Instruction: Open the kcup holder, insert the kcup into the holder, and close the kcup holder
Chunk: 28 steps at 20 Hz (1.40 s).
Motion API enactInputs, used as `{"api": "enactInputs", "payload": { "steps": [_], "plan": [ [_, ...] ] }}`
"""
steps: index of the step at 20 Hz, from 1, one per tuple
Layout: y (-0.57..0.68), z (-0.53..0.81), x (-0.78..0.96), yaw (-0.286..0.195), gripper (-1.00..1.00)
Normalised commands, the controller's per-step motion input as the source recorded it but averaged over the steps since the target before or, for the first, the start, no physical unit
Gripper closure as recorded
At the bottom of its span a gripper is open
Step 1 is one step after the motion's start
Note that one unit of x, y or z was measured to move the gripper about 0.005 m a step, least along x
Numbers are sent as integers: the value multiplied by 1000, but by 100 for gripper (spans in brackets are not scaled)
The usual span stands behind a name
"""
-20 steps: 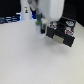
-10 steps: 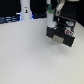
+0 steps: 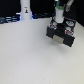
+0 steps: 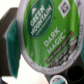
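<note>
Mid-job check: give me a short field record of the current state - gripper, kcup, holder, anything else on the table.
gripper: above the kcup holder, shut on the kcup
kcup: held close to the wrist camera, green lid reading Green Mountain Dark Magic
kcup holder: black unit toward the exterior view's right, far side of the table; open or closed cannot be told
white column of robot hardware: upright at the far edge, toward the exterior view's left, dark mark on it
table: white surface
insertion: kcup not yet in the holder
</note>
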Motion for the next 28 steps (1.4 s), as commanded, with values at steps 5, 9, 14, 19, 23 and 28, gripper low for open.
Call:
{"api": "enactInputs", "payload": {
  "steps": [5,9,14,19,23,28],
  "plan": [
    [597,-4,26,50,100],
    [539,-22,-20,68,100],
    [451,-48,-203,100,100],
    [348,-57,-323,111,100],
    [176,-119,-302,94,100],
    [45,-228,-135,60,100]
  ]
}}
